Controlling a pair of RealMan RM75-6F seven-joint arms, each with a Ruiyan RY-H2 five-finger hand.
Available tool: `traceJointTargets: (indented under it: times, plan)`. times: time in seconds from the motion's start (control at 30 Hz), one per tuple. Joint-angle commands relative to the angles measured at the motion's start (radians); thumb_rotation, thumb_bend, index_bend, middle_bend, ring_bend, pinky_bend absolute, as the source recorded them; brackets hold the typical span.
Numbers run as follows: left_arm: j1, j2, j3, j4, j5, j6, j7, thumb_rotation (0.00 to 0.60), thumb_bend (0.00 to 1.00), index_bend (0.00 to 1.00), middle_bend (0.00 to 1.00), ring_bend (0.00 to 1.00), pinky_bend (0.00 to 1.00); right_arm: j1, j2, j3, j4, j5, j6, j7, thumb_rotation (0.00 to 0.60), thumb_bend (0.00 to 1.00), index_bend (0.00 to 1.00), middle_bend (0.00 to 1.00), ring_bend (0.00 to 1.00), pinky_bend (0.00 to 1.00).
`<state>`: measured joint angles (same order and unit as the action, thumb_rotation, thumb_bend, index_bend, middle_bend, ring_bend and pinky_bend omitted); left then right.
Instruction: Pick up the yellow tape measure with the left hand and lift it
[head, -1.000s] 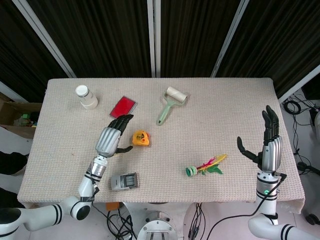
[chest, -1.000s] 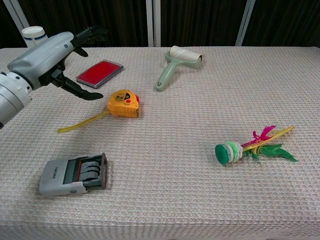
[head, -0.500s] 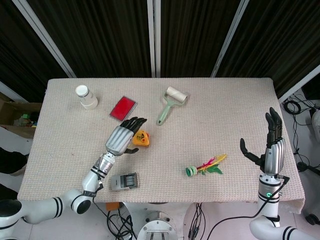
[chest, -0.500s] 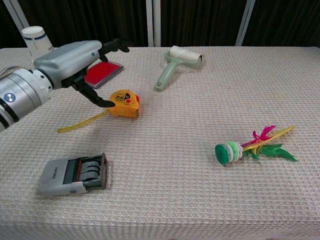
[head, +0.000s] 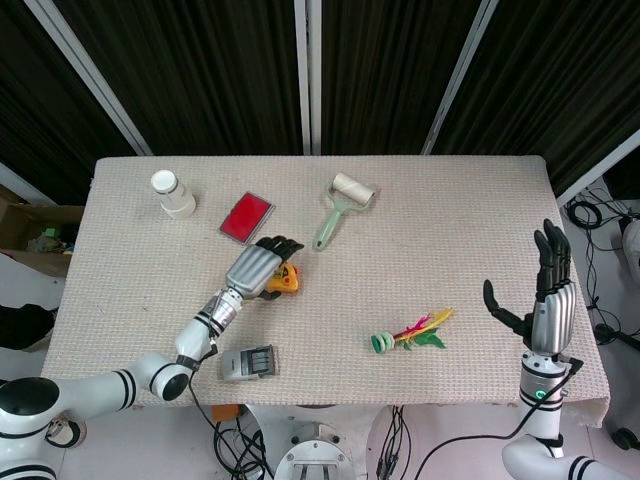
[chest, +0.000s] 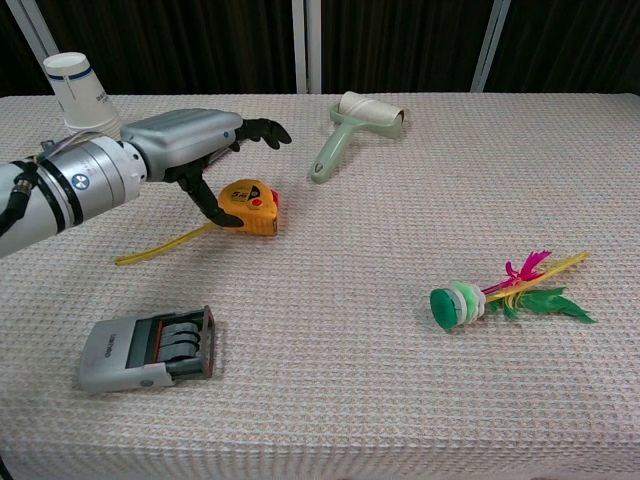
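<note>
near the worktop's front edge on the left lies a grey battery charger, and toward the front right a shuttlecock. off the front right corner the right hand stands upright, fingers spread, holding nothing. left of centre the tape measure rests on the worktop, its yellow strip trailing left; the left hand arches over it, fingers apart, thumb at its left side, no grasp closed. farther back lie a red pad, a lint roller and a cup.
</note>
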<state>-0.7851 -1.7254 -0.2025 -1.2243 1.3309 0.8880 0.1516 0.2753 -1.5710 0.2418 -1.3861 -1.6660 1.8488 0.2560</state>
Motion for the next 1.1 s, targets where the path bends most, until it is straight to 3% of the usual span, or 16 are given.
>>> traceJointTargets:
  times: [0.03, 0.23, 0.77, 1.1]
  plan:
    - [-0.005, 0.0, 0.003, 0.009, -0.021, -0.027, -0.033, 0.6, 0.19, 0.18, 0.2, 0.17, 0.23, -0.001, -0.002, -0.001, 0.003, 0.0, 0.001, 0.004, 0.6, 0.33, 0.0, 0.0, 0.0, 0.0]
    - [-0.016, 0.003, 0.015, 0.023, -0.023, -0.045, -0.055, 0.6, 0.21, 0.25, 0.23, 0.19, 0.23, -0.002, -0.007, 0.0, 0.004, 0.015, -0.01, 0.032, 0.6, 0.33, 0.0, 0.0, 0.0, 0.0]
    - [-0.031, -0.009, 0.024, 0.059, -0.05, -0.063, -0.074, 0.6, 0.23, 0.31, 0.32, 0.29, 0.3, -0.007, -0.005, -0.002, 0.004, 0.013, -0.008, 0.021, 0.6, 0.33, 0.0, 0.0, 0.0, 0.0]
    - [-0.026, -0.026, 0.014, 0.075, -0.051, -0.038, -0.139, 0.6, 0.27, 0.47, 0.48, 0.43, 0.43, -0.008, -0.01, -0.004, 0.007, 0.013, -0.011, 0.017, 0.6, 0.33, 0.0, 0.0, 0.0, 0.0]
